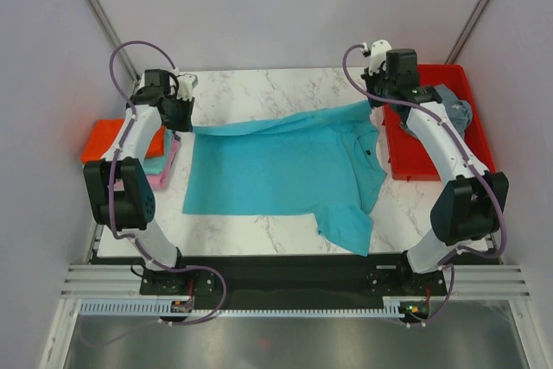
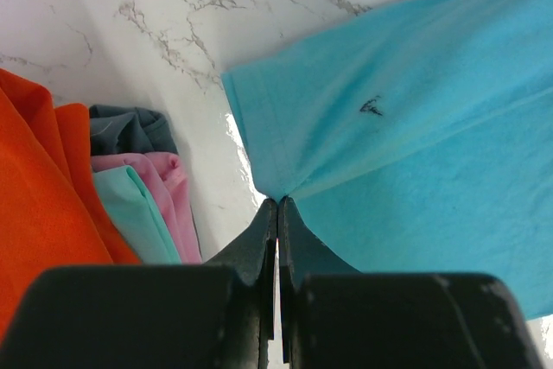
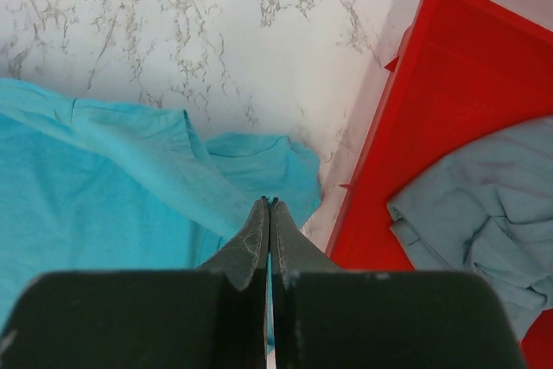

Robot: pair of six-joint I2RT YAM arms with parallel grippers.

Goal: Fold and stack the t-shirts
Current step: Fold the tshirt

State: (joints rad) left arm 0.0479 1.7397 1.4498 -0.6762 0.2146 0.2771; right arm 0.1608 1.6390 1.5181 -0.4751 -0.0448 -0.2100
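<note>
- Pinching the far edge of the turquoise t-shirt (image 1: 276,170), the left gripper (image 2: 277,205) has its jaws pressed together on a hem corner. The cloth fans out ahead and to the right of the tips.
- The right gripper (image 3: 270,203) is clamped on the same edge near the sleeve. The red tray (image 3: 449,84), holding the grey t-shirt (image 3: 484,205), lies to its right.
- The folded stack (image 2: 130,187) sits left of the left gripper.
- Assessment: the cloth is light and limp and likely sags between the grips. Corners and seams are the soundest holds.

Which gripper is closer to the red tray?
Right. The right gripper pinches the turquoise shirt right beside the red tray. The left gripper holds the shirt's other corner, across the table.
</note>
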